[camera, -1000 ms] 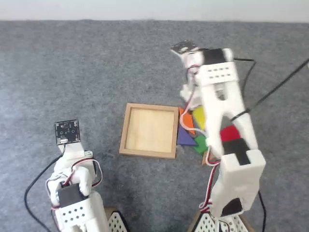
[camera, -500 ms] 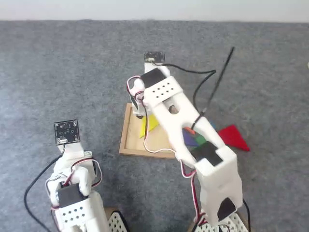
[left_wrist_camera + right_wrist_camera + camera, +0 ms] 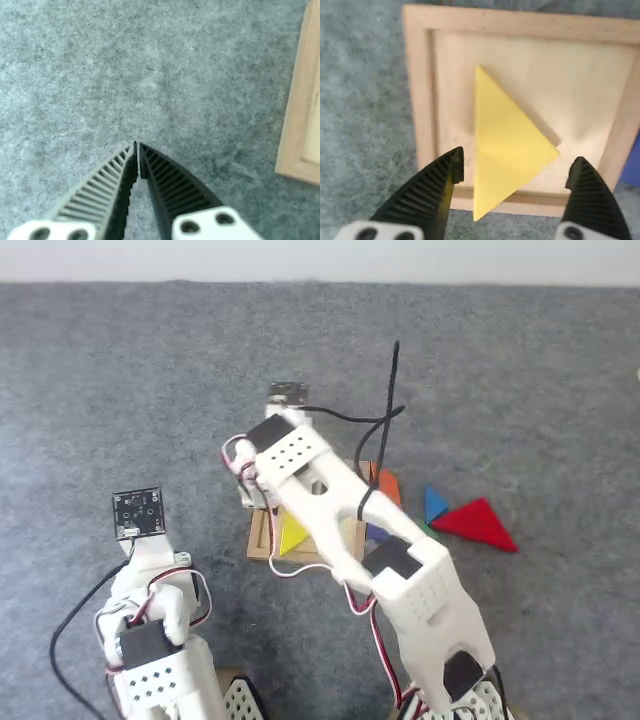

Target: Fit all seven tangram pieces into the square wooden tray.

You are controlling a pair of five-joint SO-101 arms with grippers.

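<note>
**Yellow triangle in the tray, right pincer wide over it**

The right pincer (image 3: 512, 175) is spread wide and holds nothing. Its black ribbed fingers (image 3: 442, 172) stand one on each side of the yellow triangle (image 3: 505, 150), and I cannot tell whether either one touches it. The triangle is a flat, bright, plain-faced piece. It lies inside the square wooden tray (image 3: 420, 100), which is pale wood with a raised rim. Its long edge runs close along one wall, and one sharp corner rides up over the rim nearest the pincer, so the piece is not fully seated.

In the high view the right arm (image 3: 330, 500) stretches across the tray and covers most of it. Yellow shows beneath the arm. On the grey table (image 3: 120, 390), on the tray's far side from the left arm, an orange piece (image 3: 388, 485) lies near the tray. A blue piece (image 3: 434, 502) and a red triangle (image 3: 478, 523) lie farther out, close together.

The left pincer (image 3: 137, 147) is closed tip to tip on nothing. It hangs over bare table, with the tray's rim off to one side.
</note>
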